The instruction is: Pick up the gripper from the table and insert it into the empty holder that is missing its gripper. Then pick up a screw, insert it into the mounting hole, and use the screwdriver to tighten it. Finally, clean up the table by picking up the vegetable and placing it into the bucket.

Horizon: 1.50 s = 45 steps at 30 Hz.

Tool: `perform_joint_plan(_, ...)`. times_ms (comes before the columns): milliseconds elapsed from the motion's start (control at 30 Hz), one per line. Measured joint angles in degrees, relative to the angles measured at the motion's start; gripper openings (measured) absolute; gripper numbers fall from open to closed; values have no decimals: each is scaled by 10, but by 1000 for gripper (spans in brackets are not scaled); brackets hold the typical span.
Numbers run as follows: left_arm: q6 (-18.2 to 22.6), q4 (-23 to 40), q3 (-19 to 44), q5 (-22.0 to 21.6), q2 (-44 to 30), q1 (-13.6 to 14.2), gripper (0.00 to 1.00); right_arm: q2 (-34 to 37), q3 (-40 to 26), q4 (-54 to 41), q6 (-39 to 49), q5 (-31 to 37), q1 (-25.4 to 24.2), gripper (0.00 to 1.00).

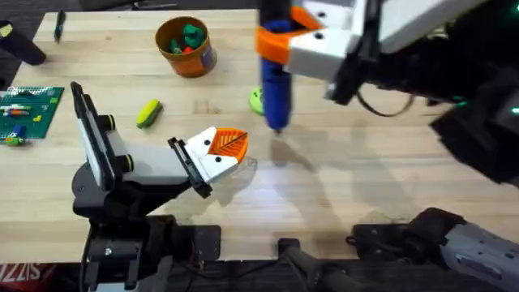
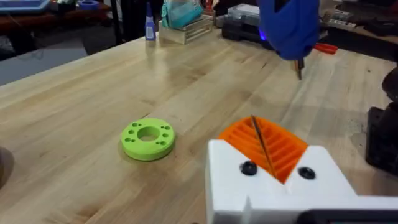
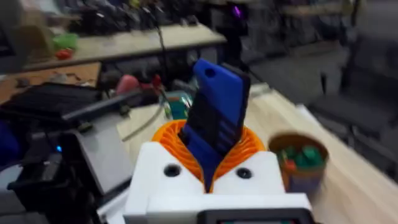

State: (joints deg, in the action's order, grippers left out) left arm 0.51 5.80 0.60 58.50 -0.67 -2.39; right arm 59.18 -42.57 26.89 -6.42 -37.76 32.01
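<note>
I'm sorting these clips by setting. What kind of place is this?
Probably a robotics lab or workshop: a wooden workbench, a right gripper holding a blue electric screwdriver, and cluttered benches with cables and gear behind.

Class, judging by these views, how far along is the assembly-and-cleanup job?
Not done yet, apparently: the left gripper is empty, shut. In hand: the right gripper holds the screwdriver above the table. Left: the vegetable lies outside the bucket.
</note>
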Motion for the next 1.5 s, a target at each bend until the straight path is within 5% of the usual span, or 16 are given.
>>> perform_joint_plan(267,0,0,0,0,0,0,17,104,0,269,2,-12,94,27)
perform_joint_plan(467,0,0,0,0,0,0,17,179,0,364,10,-13,143,27)
perform_joint_plan(1500,0,0,0,0,0,0,17,203,0,390,122,-16,176,27)
